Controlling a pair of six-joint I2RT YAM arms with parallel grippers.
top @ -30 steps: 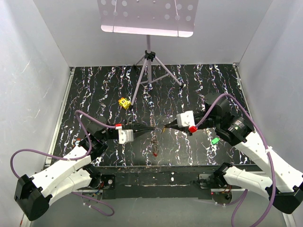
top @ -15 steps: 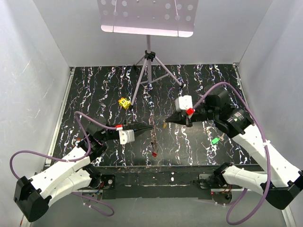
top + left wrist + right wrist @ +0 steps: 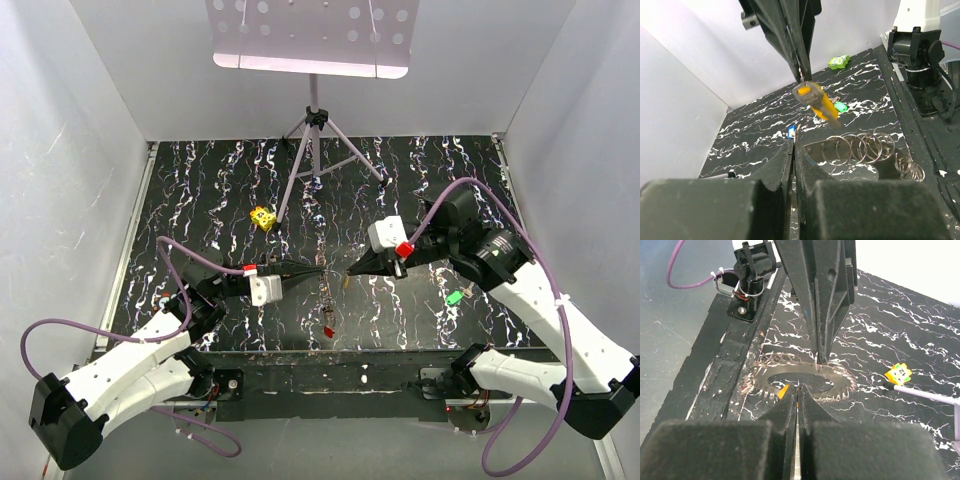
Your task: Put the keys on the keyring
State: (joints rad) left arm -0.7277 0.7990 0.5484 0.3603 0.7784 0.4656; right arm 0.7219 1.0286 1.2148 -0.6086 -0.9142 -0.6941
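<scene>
Pinches the keyring point(image 3: 840, 381) in the left gripper point(image 3: 320, 270), fingers together on its wire, loops and a red key point(image 3: 328, 330) trailing toward the near edge. Clamps an orange key point(image 3: 816, 101) in the right gripper point(image 3: 349, 271), just right of the left fingertips, close but apart. Leaves a green key point(image 3: 455, 297) on the table point(image 3: 200, 200), well to the right. Shows the right gripper turned slightly since half a second ago, the left unmoved.

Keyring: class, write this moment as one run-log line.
left jaws: shut on keyring | right jaws: shut on orange key | key not yet threaded
</scene>
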